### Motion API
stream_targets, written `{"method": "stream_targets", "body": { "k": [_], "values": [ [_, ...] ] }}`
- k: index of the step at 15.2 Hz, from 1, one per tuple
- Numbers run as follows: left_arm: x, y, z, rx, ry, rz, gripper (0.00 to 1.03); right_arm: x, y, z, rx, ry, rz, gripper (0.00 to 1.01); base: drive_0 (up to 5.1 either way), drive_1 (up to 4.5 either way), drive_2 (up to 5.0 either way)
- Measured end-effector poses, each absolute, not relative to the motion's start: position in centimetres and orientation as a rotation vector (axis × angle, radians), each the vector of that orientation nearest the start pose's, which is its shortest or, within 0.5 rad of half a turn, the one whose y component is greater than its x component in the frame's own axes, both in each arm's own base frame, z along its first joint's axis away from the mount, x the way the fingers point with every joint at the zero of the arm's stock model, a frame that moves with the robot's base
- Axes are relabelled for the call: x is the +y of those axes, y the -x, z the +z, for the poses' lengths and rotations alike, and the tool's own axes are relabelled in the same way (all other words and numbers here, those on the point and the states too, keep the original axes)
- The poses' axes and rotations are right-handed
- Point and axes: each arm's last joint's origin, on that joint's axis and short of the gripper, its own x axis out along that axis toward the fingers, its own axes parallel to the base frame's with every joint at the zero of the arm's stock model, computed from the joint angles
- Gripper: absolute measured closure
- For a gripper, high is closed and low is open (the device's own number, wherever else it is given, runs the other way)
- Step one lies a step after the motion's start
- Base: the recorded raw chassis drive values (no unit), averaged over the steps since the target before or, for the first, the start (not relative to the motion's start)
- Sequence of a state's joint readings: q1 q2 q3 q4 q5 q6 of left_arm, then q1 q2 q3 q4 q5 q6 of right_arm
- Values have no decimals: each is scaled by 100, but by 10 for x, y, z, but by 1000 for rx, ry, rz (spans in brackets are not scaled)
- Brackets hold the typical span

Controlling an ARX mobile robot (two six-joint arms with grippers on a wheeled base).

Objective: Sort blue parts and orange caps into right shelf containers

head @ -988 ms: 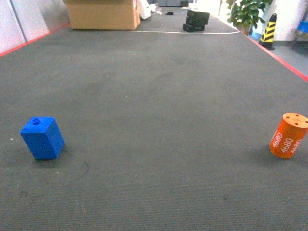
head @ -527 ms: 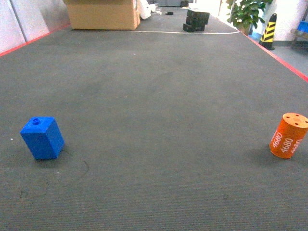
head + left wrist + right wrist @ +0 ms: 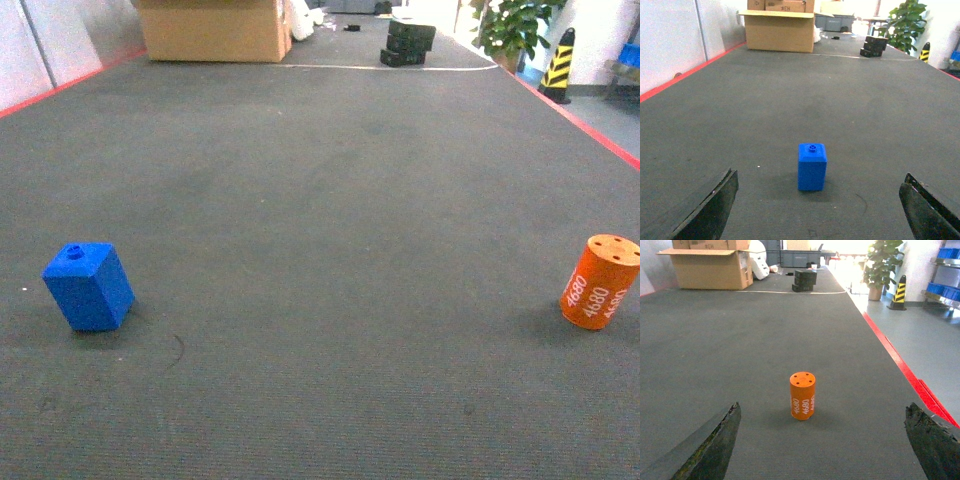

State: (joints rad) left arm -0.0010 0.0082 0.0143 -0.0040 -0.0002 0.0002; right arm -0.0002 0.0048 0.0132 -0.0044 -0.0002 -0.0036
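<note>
A blue part (image 3: pixel 88 287) stands on the dark grey floor at the left of the head view, tilted in that picture, stud on top. The left wrist view shows the same blue part (image 3: pixel 812 167) ahead of my left gripper (image 3: pixel 820 212), which is open and empty, with the part beyond its fingertips. An orange cylinder (image 3: pixel 599 282) marked "4680" stands at the right. It appears as the orange cylinder (image 3: pixel 802 396) ahead of my open, empty right gripper (image 3: pixel 824 447). Blue crates (image 3: pixel 943 289) sit on a shelf far right. Neither gripper shows in the head view.
A large cardboard box (image 3: pixel 212 30) and a stack of black blocks (image 3: pixel 408 43) stand at the far end. A potted plant (image 3: pixel 510 28) and a yellow-black bollard (image 3: pixel 558 66) are far right. A red line (image 3: pixel 900 360) edges the mat on the right.
The far box and black stack sit at the same height as before in the head view. The blue part and the orange cylinder have not moved.
</note>
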Motion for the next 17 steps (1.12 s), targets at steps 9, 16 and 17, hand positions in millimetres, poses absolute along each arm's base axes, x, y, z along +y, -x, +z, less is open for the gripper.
{"method": "stream_targets", "body": {
  "k": [9,16,17],
  "values": [
    [0,-97,167,-2,0,-1,5,0,-97,167,-4,4,0,3,0,0,0],
    [0,-97,167,-2,0,-1,5,0,-97,167,-4,4,0,3,0,0,0],
    [0,-97,167,-2,0,-1,5,0,-97,167,-4,4,0,3,0,0,0]
  ]
}}
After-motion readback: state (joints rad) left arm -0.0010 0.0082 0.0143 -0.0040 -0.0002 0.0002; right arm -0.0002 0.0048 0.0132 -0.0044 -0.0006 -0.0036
